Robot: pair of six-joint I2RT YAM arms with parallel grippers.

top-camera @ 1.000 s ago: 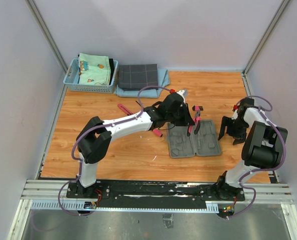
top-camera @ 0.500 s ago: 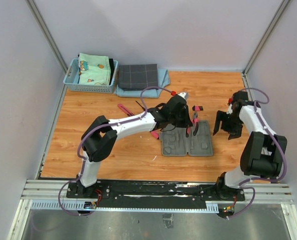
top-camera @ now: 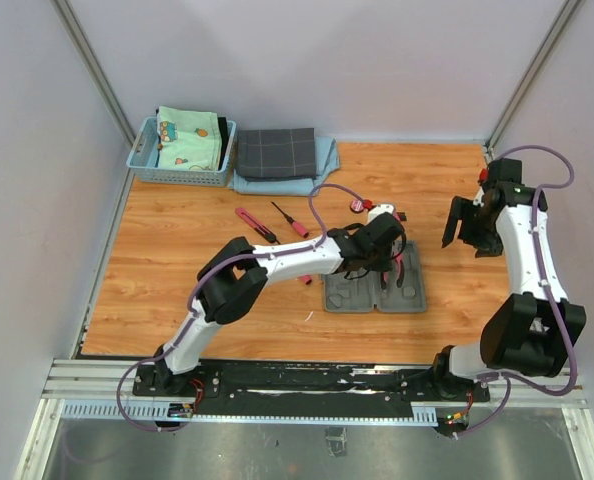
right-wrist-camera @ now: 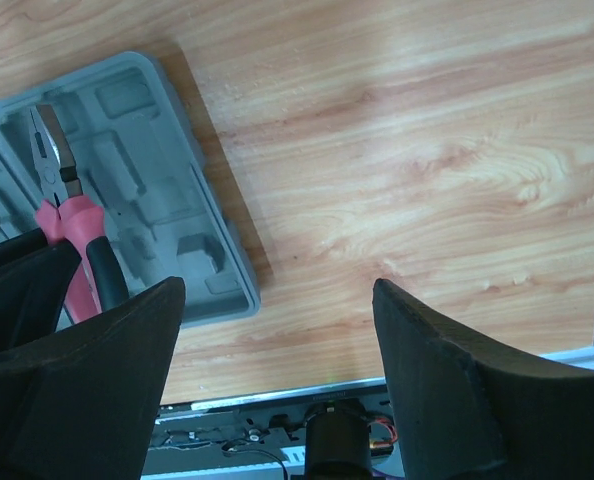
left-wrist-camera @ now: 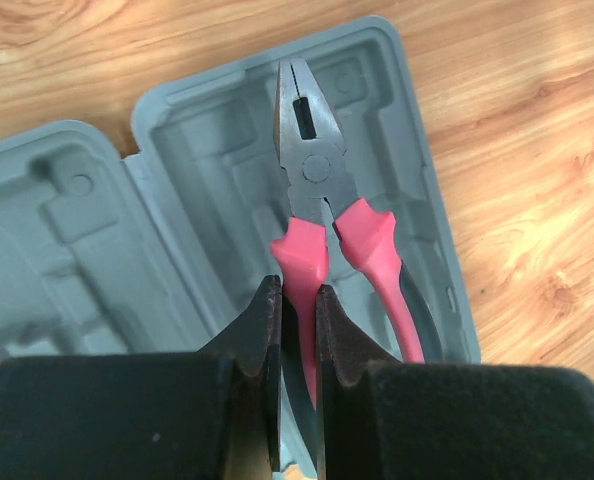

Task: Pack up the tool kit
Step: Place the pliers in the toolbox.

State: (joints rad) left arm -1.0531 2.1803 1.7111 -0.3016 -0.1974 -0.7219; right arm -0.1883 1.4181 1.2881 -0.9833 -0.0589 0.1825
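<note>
The grey tool case (top-camera: 349,295) lies open on the wooden table, its moulded slots up. My left gripper (top-camera: 389,250) is over its right half, shut on one pink handle of the pliers (top-camera: 397,268). In the left wrist view the gripper (left-wrist-camera: 297,300) pinches the left handle, and the pliers (left-wrist-camera: 315,170) point into the case half (left-wrist-camera: 207,210). My right gripper (top-camera: 467,235) is open and empty, right of the case and above the table. In the right wrist view this gripper (right-wrist-camera: 277,290) sees the case (right-wrist-camera: 167,200) and the pliers (right-wrist-camera: 62,200).
A pink knife (top-camera: 255,224), a screwdriver (top-camera: 289,219) and a round tape (top-camera: 358,205) lie behind and left of the case. A small pink piece (top-camera: 305,279) lies at its left edge. A light blue basket (top-camera: 142,160) and a checked cloth (top-camera: 275,153) sit at the back left.
My left gripper has lowered the pliers over the case's right half. The case has shifted slightly left. My right gripper has drawn back and away from the case.
</note>
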